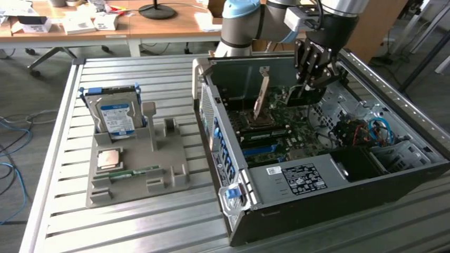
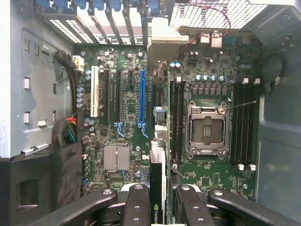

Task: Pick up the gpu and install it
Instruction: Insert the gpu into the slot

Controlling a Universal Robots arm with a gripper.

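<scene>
gripper [image 1: 308,88] clamping gpu [image 2: 157,179] edge-on between fingers, holding it upright over motherboard [image 2: 127,127] inside open pc case [image 1: 295,221], sitting at 3 o'clock from parts holder [image 1: 165,158] in exterior view.

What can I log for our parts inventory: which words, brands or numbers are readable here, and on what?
Only one brand name can be read.
gpu, clamped in the gripper: small brand emblem on its edge, with "NVIDIA" sideways beside it, partly cut off.
hard drive: print on the blue label is too small to read.
case sticker: black and white, too blurred to read.
</scene>
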